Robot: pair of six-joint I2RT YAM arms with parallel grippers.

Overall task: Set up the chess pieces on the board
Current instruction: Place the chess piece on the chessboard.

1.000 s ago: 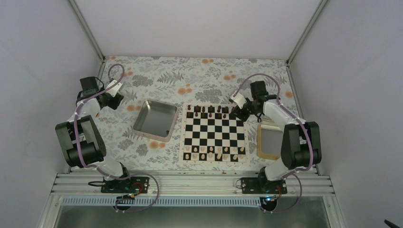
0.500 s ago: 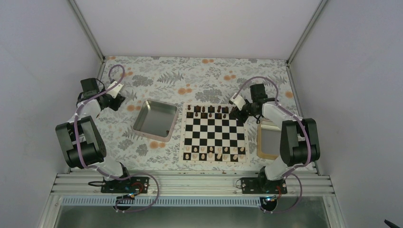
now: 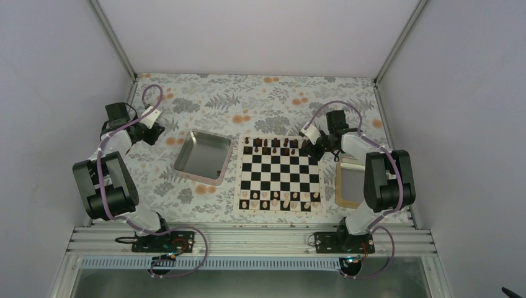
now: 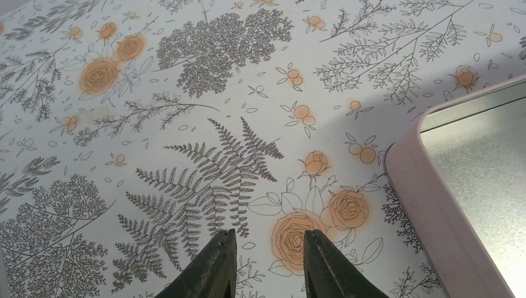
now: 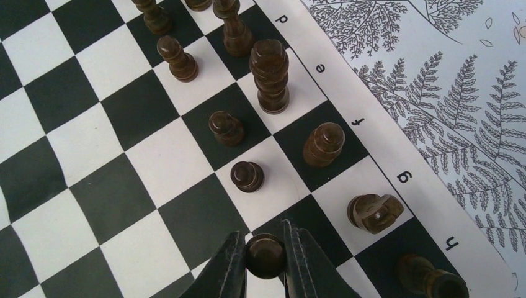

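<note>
The right gripper pinches a dark pawn low over the board, on the g-file square beside the placed pawns. Its arm has drawn in slightly, so release looks near. The left gripper, slightly spread and empty, stays beside the metal tray.

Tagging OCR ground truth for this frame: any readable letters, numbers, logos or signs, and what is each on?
"d": printed on the pale border of the board, right wrist view
"e": same border
"f": same border
"g": same border
"h": same border
Top view: any lettering on the board is too small to read.
Left wrist view: no text.
No numbers, brands or signs are readable in any view.
</note>
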